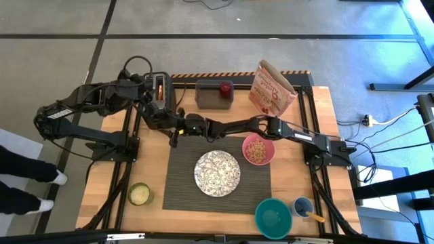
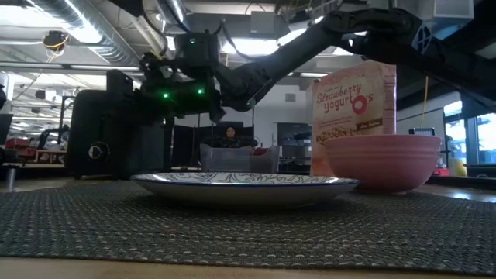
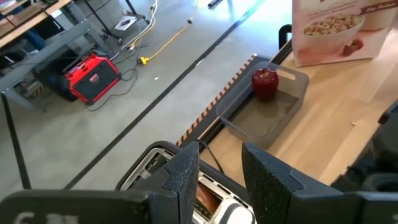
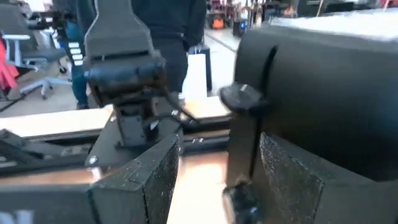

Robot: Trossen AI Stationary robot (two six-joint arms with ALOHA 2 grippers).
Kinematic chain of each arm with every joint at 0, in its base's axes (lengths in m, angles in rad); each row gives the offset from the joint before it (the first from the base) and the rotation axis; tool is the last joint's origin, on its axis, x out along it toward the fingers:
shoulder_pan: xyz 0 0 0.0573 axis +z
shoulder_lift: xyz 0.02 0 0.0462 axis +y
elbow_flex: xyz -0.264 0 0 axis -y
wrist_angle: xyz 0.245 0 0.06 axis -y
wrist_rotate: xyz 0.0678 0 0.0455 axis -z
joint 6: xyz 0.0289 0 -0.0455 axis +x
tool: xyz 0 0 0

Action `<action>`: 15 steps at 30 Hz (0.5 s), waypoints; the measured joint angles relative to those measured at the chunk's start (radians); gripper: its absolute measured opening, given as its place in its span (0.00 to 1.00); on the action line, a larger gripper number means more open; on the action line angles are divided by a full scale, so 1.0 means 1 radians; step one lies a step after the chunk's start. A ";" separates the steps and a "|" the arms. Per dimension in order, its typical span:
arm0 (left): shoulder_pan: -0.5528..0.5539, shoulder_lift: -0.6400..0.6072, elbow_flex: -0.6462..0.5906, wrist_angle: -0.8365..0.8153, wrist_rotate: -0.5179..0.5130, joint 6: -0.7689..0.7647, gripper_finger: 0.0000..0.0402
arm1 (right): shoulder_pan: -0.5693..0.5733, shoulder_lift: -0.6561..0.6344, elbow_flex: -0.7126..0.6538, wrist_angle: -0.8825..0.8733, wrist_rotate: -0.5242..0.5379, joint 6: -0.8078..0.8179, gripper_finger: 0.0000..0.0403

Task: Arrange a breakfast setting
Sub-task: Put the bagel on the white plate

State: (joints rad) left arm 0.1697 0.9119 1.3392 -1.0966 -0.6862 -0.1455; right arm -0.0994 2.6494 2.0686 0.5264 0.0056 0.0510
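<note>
Presumably light and firm-crusted, the bagel point(image 1: 160, 88) stands in the toaster point(image 1: 165, 97) slot, best pinched by its upper rim, with the left gripper point(image 3: 219, 169) parted above and the right gripper point(image 4: 202, 165) released beside the toaster.

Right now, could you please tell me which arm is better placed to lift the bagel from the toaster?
Left. Its open claw hangs directly over the toaster slot, where the bagel sits. The right claw is lower, at the toaster's side near the mat.

You can read "Strawberry yogurt O's" in red and white on the cereal bag point(image 2: 355, 116) behind the pink bowl point(image 2: 383, 160); nothing else is legible.
</note>
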 joint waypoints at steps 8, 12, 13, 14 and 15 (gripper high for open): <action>0.009 0.000 0.000 0.000 0.001 0.018 0.29 | 0.000 0.115 0.185 -0.047 -0.018 0.002 0.54; 0.009 0.000 0.000 0.000 0.001 0.018 0.29 | -0.013 0.127 0.232 -0.090 -0.018 0.001 0.54; 0.009 0.000 0.000 0.000 0.001 0.018 0.29 | -0.014 0.127 0.232 -0.087 -0.030 0.001 0.54; 0.009 0.000 0.000 0.000 0.001 0.018 0.29 | -0.014 0.128 0.232 -0.081 -0.033 0.001 0.54; 0.009 0.000 0.000 0.000 0.001 0.018 0.29 | -0.014 0.129 0.232 -0.078 -0.038 0.001 0.54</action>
State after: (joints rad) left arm 0.1787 0.9119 1.3392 -1.0969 -0.6857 -0.1272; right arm -0.1135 2.7784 2.3005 0.4488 -0.0324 0.0521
